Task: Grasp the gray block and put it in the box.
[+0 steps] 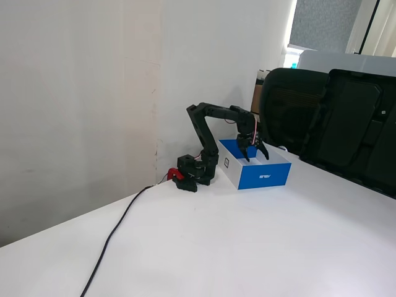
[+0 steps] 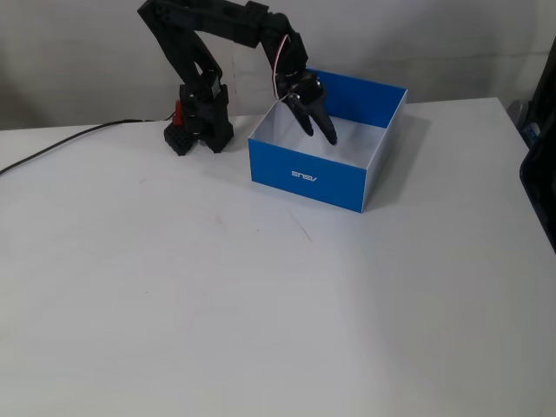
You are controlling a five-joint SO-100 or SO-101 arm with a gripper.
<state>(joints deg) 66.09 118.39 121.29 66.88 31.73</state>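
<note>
The blue box [image 2: 347, 184] with its white inside stands on the white table next to the arm's base, and it also shows in the other fixed view [image 1: 265, 176]. My gripper [image 2: 321, 133] hangs over the box's inside, jaws spread apart and nothing between them. In the side-on fixed view the gripper [image 1: 256, 156] sits just above the box's rim. The gray block does not show in either view; the inside of the box near the front wall is hidden.
The arm's black base [image 2: 198, 130] stands left of the box, with a black cable [image 2: 61, 142] running off to the left. Black office chairs [image 1: 322, 124] stand behind the table at the right. A wall runs close behind the arm.
</note>
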